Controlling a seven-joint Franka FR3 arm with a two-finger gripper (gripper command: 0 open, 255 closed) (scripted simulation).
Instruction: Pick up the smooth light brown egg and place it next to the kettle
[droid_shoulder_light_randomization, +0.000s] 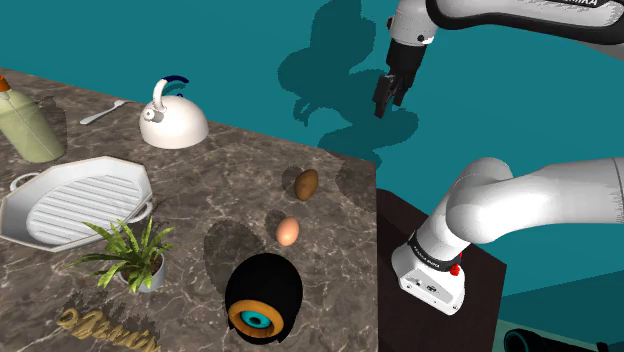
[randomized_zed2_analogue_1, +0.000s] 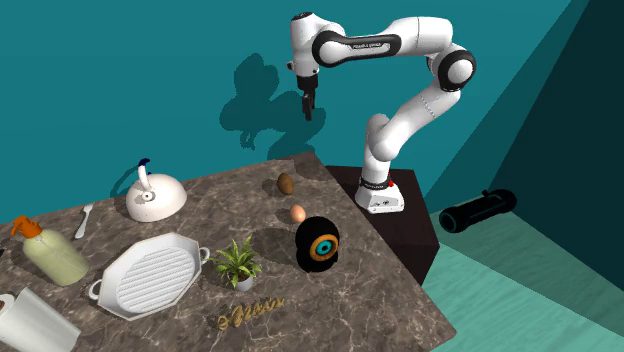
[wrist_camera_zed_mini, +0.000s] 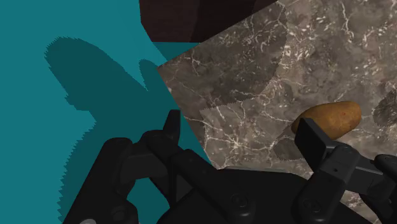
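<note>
Light-brown egg lies well apart from kettle.

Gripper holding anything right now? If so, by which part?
Nothing is held. The gripper hangs in the air, fingers apart and empty; the light brown egg lies on the marble counter.

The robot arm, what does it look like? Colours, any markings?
The arm is made of smooth white rounded segments with dark joints. Its hand is all black, with two fingers. A dark band with small lettering runs along one segment, and a red dot sits near its foot.
</note>
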